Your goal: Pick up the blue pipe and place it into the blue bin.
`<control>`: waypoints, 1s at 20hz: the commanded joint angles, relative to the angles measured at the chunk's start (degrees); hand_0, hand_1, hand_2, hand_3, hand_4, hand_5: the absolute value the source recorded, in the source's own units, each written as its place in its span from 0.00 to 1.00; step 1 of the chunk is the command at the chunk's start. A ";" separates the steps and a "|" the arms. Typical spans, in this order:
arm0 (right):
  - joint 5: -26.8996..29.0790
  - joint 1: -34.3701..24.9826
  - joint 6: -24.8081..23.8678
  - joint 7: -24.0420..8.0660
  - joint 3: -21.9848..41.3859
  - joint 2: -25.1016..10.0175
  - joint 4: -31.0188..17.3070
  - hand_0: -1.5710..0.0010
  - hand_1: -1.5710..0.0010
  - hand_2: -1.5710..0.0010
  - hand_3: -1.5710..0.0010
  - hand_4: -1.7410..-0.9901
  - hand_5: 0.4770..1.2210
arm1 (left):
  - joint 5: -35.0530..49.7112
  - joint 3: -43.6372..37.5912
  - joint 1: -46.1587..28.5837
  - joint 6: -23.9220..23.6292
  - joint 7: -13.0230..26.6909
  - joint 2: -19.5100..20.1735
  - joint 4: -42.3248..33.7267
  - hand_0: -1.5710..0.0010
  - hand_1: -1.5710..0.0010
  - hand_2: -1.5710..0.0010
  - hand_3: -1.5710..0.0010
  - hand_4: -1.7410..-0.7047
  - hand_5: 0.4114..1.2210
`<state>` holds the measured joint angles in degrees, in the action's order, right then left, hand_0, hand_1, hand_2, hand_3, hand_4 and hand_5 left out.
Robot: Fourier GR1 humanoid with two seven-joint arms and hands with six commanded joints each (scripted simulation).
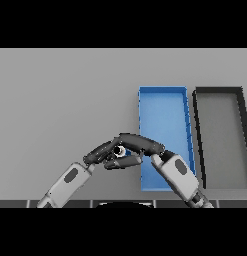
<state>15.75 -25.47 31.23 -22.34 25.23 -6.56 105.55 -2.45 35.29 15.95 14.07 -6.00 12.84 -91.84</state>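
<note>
The grey table (65,100) fills the view from side to side, its surface bare over the whole left half.

On the right side sits a black bin (222,140), a long rectangular tray with dark walls and a grey floor, running from the middle of the view toward the near edge. Just beside it on its left, close but not touching, lies the blue bin (162,115), a tray of like shape with bright blue walls and floor, set lengthwise the same way.

The right arm (177,175) comes in from the lower edge and crosses over the near right corner of the blue bin, white and grey with a dark oval on the forearm. The left arm (70,180) rises from the lower left at a slant toward the centre.

The two hands meet just left of the blue bin's near end. The right hand (142,143) reaches leftward past the bin's left wall, its dark fingers stretched long over the top of the left hand (101,151), which lies under and left of it. The hands overlap so closely that I cannot tell whether either one is clenched or loose.

The blue pipe (127,153) shows only as a small patch of blue between the two hands, beside a small pale ring, just outside the blue bin's left wall. Which hand bears it cannot be made out.
</note>
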 commanded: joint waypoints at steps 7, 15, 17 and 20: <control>-2.16 0.03 1.71 2.35 -1.74 2.13 -0.25 0.00 0.00 0.00 0.00 0.33 1.00 | -1.07 0.00 -0.01 -1.68 5.33 0.62 0.28 0.95 0.95 0.96 0.95 0.82 0.31; 1.91 0.41 1.45 -0.64 -3.77 4.42 0.85 0.00 0.00 0.00 0.00 0.33 1.00 | 0.76 -0.35 -0.41 -1.85 9.55 -0.53 0.72 0.99 0.99 0.99 0.99 0.81 0.18; 7.35 -1.00 -0.48 -4.80 -5.26 4.71 1.70 0.00 0.00 0.00 0.00 0.27 1.00 | 0.70 -0.22 -0.99 -1.78 9.70 -0.36 0.93 0.99 0.99 1.00 0.99 0.81 0.16; 16.21 -6.03 -5.00 -11.32 -8.76 3.69 2.70 0.00 0.00 0.00 0.00 0.14 1.00 | 0.85 -0.16 -0.72 -1.28 10.34 -0.39 1.70 1.00 1.00 1.00 1.00 0.80 0.13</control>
<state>31.94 -31.61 26.14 -33.40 16.40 -2.89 108.24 -1.61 35.12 15.24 12.78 4.42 12.48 -90.14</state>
